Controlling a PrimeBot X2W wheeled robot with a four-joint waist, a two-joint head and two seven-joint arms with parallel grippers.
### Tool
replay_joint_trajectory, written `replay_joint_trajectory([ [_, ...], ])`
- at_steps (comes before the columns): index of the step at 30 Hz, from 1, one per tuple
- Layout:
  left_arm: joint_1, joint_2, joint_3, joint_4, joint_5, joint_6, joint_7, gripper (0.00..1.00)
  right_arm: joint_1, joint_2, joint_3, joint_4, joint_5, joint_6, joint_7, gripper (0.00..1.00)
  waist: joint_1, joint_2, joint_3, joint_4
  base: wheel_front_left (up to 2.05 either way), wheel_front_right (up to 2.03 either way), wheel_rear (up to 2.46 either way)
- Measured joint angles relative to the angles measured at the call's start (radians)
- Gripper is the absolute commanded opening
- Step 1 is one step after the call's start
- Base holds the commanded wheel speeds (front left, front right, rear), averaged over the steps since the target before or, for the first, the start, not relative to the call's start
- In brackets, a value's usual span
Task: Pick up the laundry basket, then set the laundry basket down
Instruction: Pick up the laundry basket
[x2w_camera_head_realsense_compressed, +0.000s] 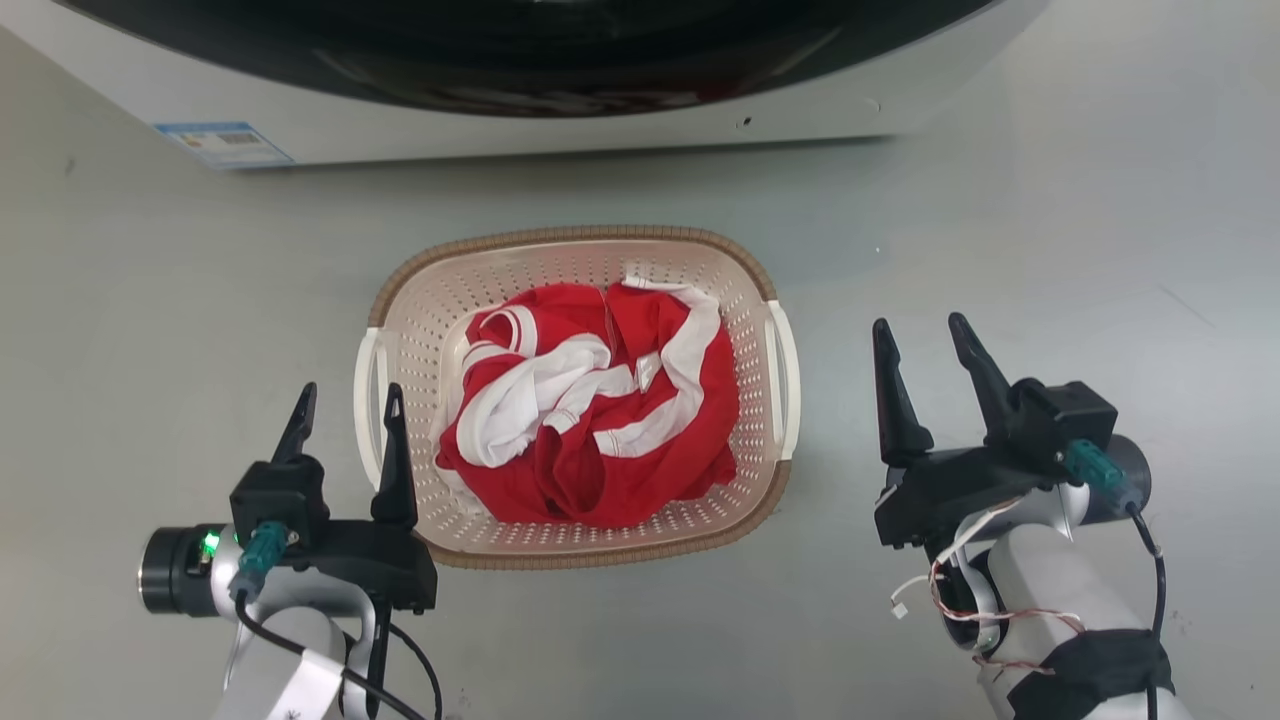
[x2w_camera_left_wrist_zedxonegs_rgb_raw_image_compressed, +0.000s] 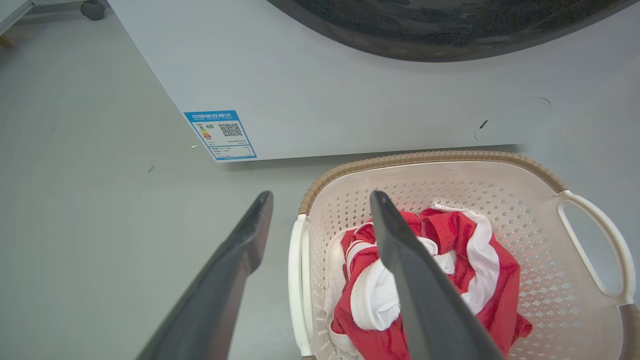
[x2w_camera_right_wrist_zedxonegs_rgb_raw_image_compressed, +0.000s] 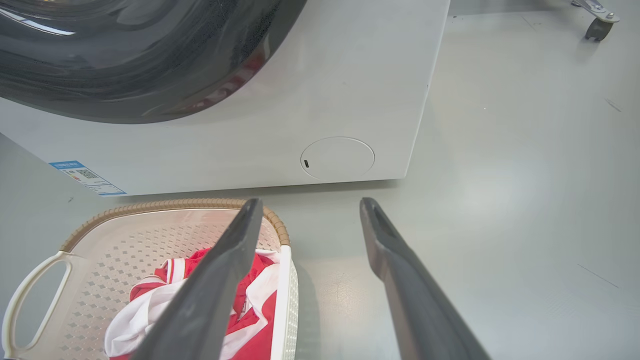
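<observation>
Cream-white laundry basket (x2w_camera_head_realsense_compressed: 575, 234) on the grey floor (x2w_camera_head_realsense_compressed: 1050, 250), just in front of the white washing machine (x2w_camera_head_realsense_compressed: 600, 130), with a crumpled red-and-white garment (x2w_camera_head_realsense_compressed: 600, 440) inside. At the left side handle (x2w_camera_head_realsense_compressed: 366, 400), the left gripper (x2w_camera_head_realsense_compressed: 352, 388): jaws released, spread to either side of the handle, one finger outside the wall and one over the interior, contact impossible to tell. Near the right handle (x2w_camera_head_realsense_compressed: 785, 380) but apart from it, the right gripper (x2w_camera_head_realsense_compressed: 919, 320): over bare floor, jaws released, grasping nothing.
</observation>
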Motion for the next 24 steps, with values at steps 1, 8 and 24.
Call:
replay_joint_trajectory([
  [1,-0.011,0.000,0.002,0.010,-0.002,0.000,0.000,1.00,-0.012,0.000,0.003,0.008,0.003,0.003,0.000,1.00,0.0000,-0.0001,0.011,0.000,0.00,0.00,0.00],
  [8,-0.078,-0.001,0.006,0.079,-0.003,-0.003,0.000,1.00,-0.088,-0.002,0.030,0.067,0.025,0.009,0.000,1.00,0.0000,-0.0001,0.080,0.003,0.00,0.00,0.00],
  [24,-0.211,-0.014,0.004,0.230,-0.007,-0.009,0.000,1.00,-0.215,-0.007,0.121,0.193,0.097,0.007,0.000,1.00,0.0000,-0.0001,0.202,0.028,0.00,0.00,0.00],
])
